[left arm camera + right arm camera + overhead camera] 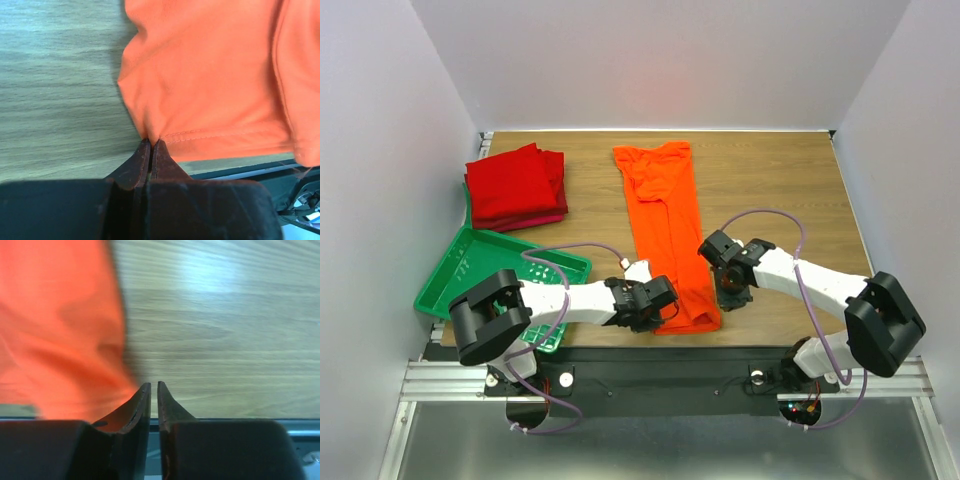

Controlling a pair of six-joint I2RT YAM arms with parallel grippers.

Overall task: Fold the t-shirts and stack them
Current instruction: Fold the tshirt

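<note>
One orange t-shirt [665, 225], left gripper [151, 142] pinching hem

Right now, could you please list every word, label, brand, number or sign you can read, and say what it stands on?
None: no word, label, brand, number or sign is readable in any view.
The bright orange cloth t-shirt, the folded deep red cloth t-shirts, the green plastic grid tray and the brown wooden table all show plain surfaces.
</note>
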